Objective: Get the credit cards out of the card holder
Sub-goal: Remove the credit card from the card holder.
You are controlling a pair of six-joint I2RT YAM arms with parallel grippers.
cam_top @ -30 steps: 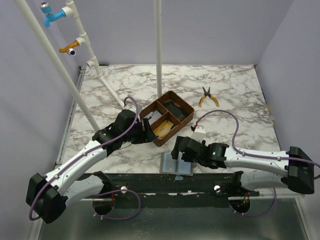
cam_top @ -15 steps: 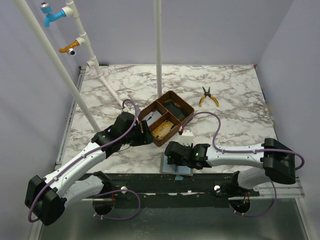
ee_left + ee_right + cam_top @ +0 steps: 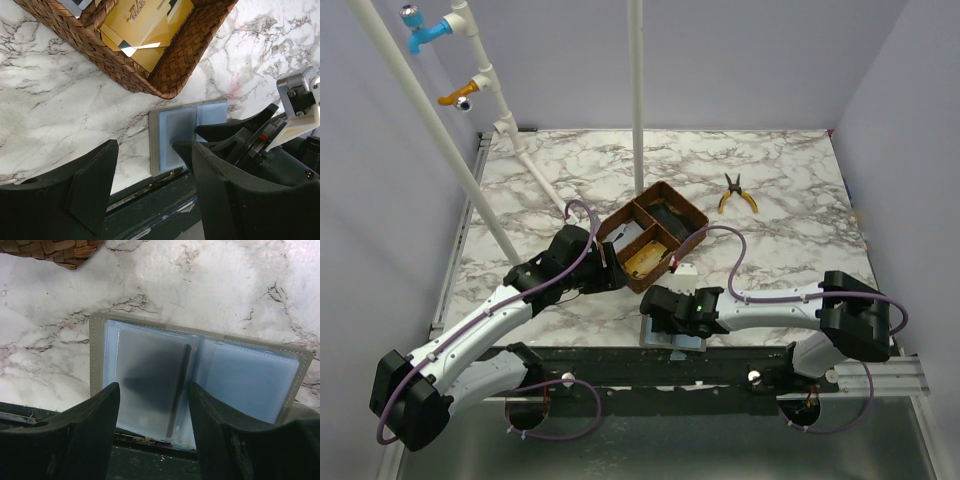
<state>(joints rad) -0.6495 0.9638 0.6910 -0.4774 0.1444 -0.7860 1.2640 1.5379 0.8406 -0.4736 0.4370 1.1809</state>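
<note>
The card holder (image 3: 200,370) lies open and flat at the table's near edge, grey outside with pale blue clear sleeves inside; it also shows as card holder (image 3: 686,342) and card holder (image 3: 175,127). My right gripper (image 3: 152,387) hovers low over its left leaf, open, its fingers straddling a frosted sleeve. Whether a card sits in that sleeve I cannot tell. Yellow credit cards (image 3: 145,25) lie in a compartment of the woven tray. My left gripper (image 3: 152,150) is open and empty, just left of the holder and near the tray.
The brown three-compartment tray (image 3: 683,201) stands mid-table behind the holder. Yellow-handled pliers (image 3: 735,193) lie at its back right. A white vertical pole (image 3: 637,100) and slanted white pipes (image 3: 440,140) rise at the back and left. A dark rail borders the table's near edge.
My right arm has swung left and lower over the card holder, and its jaws have narrowed. The left arm has stayed almost still.
</note>
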